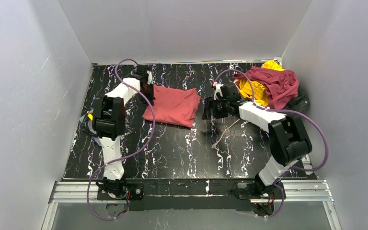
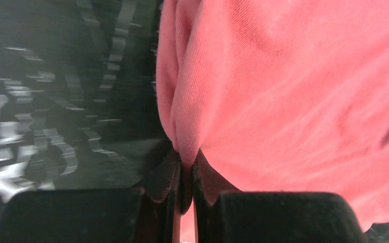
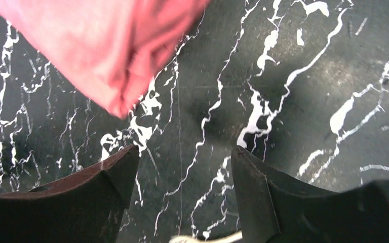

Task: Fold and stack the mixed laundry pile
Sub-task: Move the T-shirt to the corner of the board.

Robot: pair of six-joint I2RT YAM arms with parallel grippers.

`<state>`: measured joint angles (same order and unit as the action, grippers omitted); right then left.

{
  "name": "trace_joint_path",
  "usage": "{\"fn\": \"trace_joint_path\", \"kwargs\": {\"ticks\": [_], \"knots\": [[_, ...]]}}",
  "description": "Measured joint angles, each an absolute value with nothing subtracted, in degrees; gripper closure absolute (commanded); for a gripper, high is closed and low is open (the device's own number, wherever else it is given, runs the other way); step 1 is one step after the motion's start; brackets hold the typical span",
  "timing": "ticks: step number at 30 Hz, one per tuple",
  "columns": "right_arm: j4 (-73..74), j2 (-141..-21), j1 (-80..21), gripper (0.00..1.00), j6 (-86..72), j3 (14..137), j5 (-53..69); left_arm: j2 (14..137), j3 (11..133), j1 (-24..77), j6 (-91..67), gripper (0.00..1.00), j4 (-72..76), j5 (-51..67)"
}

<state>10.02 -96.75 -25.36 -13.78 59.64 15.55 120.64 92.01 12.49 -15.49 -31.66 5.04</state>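
A folded salmon-red garment [image 1: 172,105] lies flat mid-table. My left gripper [image 1: 147,80] sits at its far left corner, shut on a pinched edge of the salmon-red cloth [image 2: 283,91], which runs down between the jaws. My right gripper [image 1: 207,108] stands open just right of the garment with only bare table between its fingertips [image 3: 124,164]; a corner of the salmon-red garment [image 3: 111,55] shows ahead and to the left. The rest of the mixed laundry pile sits at the back right: a dark maroon garment [image 1: 275,84] over a bright yellow one [image 1: 251,91], with charcoal-black cloth [image 1: 301,101] beneath.
A thin cream cord [image 1: 225,130] lies on the black marbled table [image 1: 172,153] near my right arm. White walls close in the table at the back and on both sides. Purple cables loop off both arms.
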Motion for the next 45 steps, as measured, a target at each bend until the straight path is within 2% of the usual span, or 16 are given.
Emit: {"fn": "trace_joint_path", "kwargs": {"ticks": [11, 23, 33, 34, 36, 38, 40, 42, 45], "knots": [[13.6, -84.7, -25.4, 0.24, -13.5, 56.3, 13.3, 124.0, 109.2, 0.8, 1.1, 1.0, -40.6, -7.1], [17.3, -82.2, -25.4, 0.24, -13.2, 56.3, 12.3, 133.5, 121.0, -11.1, 3.4, 1.0, -42.3, -4.4], [18.4, -82.2, -25.4, 0.24, -13.0, 56.4, 11.9, 134.8, 126.4, -15.7, 2.0, 1.0, -40.2, -4.1], [18.4, -82.2, -25.4, 0.24, -13.0, 56.4, 11.8, 134.8, 126.4, -15.9, 1.4, 0.95, -40.0, -3.9], [18.4, -82.2, -25.4, 0.23, -13.0, 56.4, 11.6, 134.8, 126.4, -16.4, 0.1, 0.74, -39.9, -3.5], [18.6, -82.2, -25.4, 0.23, -13.0, 56.4, 11.2, 134.8, 126.4, -17.1, -1.0, 0.46, -39.9, -3.4], [19.3, -82.0, -25.4, 0.21, -13.0, 56.5, 10.4, 134.7, 126.4, -17.8, -2.5, 0.27, -39.6, -3.5], [20.6, -81.0, -25.4, 0.17, -12.8, 56.6, 9.0, 134.2, 126.2, -18.2, -4.1, 0.18, -39.5, -3.5], [23.2, -77.8, -25.4, 0.09, -12.4, 57.4, 6.2, 131.5, 124.6, -18.7, -6.2, 0.15, -39.6, -3.7]]}}
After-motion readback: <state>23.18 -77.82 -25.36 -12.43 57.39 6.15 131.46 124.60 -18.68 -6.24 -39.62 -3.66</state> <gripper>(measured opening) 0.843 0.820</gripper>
